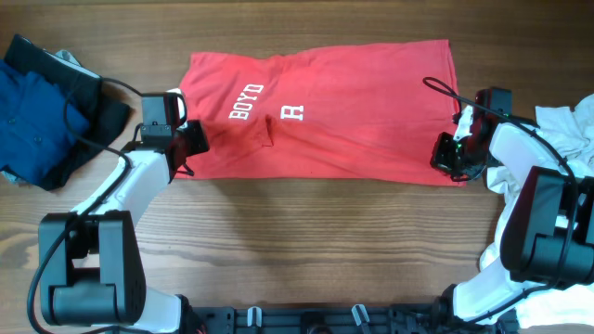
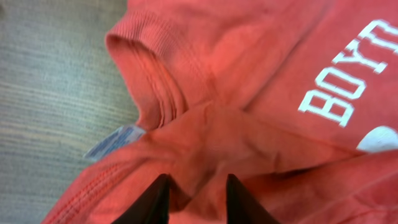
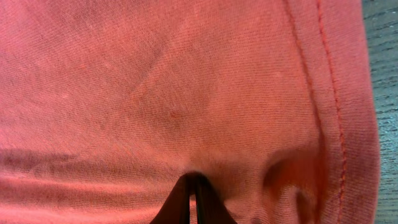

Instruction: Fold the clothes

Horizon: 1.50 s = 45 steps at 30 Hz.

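Red T-shirt in tight right claw

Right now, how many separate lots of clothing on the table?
3: red T-shirt spread in the middle; blue-and-dark heap far left; white heap far right. Heaps may hide more garments.

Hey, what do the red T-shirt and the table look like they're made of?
The red T-shirt looks like soft matte knit fabric, probably cotton jersey: fine knit texture, ribbed collar, stitched hem, easy wrinkling. The table looks like wood or wood-look laminate, low sheen: brown grain lines run along it; which one I cannot tell.
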Each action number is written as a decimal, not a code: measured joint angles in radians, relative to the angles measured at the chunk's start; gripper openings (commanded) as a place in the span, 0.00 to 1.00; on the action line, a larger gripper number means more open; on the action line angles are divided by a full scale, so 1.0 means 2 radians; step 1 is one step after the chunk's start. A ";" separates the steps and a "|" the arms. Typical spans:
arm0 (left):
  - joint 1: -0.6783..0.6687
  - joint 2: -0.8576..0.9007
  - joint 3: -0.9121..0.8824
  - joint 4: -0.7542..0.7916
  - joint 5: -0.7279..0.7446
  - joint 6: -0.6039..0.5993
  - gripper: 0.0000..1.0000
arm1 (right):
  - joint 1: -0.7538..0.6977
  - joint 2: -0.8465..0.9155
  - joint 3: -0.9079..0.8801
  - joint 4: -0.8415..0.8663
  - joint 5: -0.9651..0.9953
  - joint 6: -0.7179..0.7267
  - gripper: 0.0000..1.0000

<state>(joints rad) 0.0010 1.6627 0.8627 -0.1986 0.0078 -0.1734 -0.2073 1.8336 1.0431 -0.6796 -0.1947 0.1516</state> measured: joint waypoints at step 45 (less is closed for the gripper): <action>0.008 0.037 0.014 -0.091 -0.049 0.010 0.15 | 0.005 0.000 0.001 0.007 0.014 0.019 0.04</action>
<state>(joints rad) 0.0174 1.7363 0.8917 -0.3805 -0.0895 -0.1539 -0.1978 1.8336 1.0458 -0.6655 -0.1665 0.1886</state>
